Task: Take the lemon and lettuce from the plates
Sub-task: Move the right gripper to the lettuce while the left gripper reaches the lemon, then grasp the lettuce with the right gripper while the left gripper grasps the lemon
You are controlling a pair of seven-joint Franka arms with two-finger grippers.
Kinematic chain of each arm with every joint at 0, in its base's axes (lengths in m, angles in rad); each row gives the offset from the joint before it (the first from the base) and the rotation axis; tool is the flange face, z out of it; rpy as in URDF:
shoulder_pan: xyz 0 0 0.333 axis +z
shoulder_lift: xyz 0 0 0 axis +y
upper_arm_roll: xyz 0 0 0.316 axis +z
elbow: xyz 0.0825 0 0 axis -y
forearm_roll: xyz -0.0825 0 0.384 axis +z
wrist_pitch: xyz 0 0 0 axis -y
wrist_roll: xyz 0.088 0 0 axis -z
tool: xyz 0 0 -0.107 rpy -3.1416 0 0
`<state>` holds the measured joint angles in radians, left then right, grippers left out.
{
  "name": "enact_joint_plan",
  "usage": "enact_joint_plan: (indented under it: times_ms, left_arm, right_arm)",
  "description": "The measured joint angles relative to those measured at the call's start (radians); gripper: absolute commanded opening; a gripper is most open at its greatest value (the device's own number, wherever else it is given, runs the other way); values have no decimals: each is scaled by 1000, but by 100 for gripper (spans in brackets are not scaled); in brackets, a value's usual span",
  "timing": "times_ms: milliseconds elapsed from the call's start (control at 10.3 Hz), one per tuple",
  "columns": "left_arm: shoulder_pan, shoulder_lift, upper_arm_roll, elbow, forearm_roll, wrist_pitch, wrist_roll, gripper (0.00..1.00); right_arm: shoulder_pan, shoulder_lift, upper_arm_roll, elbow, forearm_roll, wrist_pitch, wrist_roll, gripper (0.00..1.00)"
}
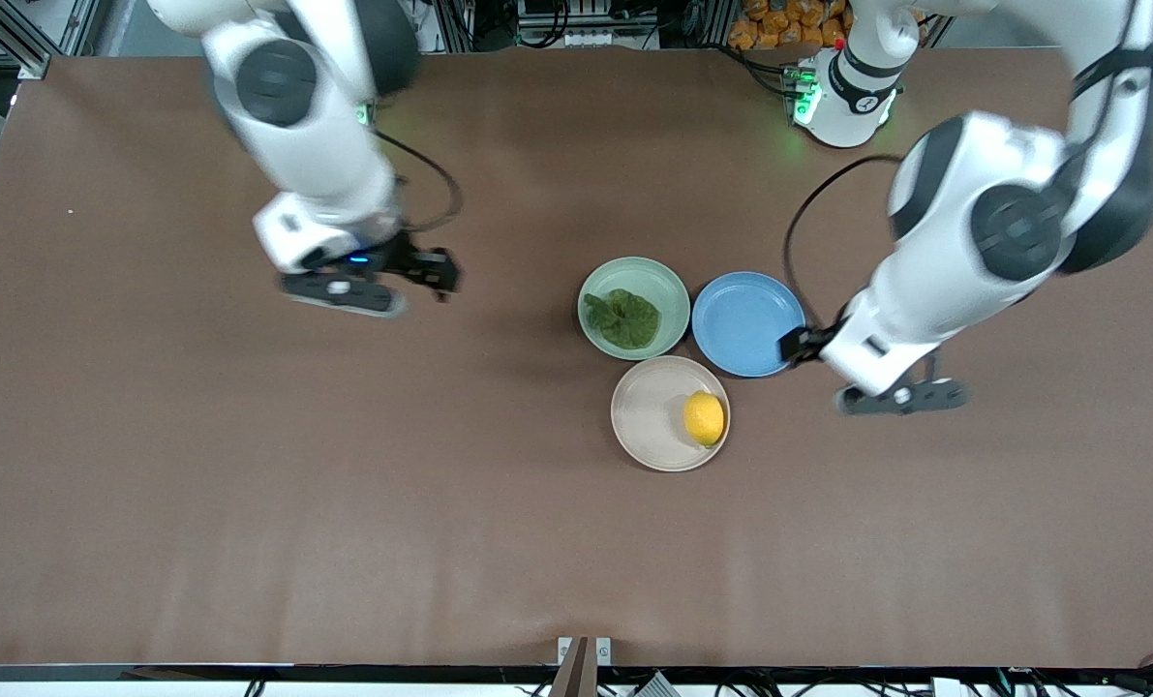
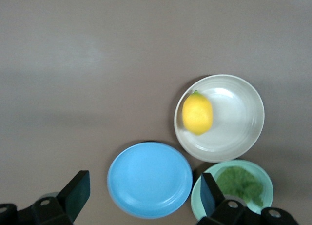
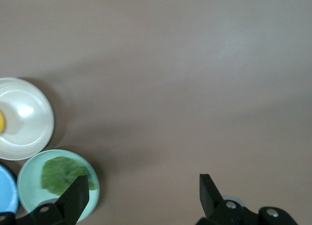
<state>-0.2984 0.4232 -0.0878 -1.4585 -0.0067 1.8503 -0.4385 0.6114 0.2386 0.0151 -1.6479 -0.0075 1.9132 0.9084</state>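
My left hand hangs wide open and empty over the blue plate. My right hand is spread open too, holding nothing, over bare bench toward the right arm's end. The lettuce lies in the mint plate; the lemon sits in the cream plate, nearer the front camera.

A robotics laboratory is shown: two white arms are mounted at a brown-covered table, aluminium framing and cabling are seen along its edge, and toy food is laid on plates.
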Motion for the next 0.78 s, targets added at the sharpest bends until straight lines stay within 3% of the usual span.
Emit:
enact_joint_plan:
  times_ms: [389,779]
  left_arm:
    - [-1,178,4,3,-101,252,-17,100]
    - [3,260,6,5,-185,395,-20,100]
  right_arm:
    - [174,189,-2,25,-15,198,345,100]
    - [267,388,-3,118,-59,284,567,100]
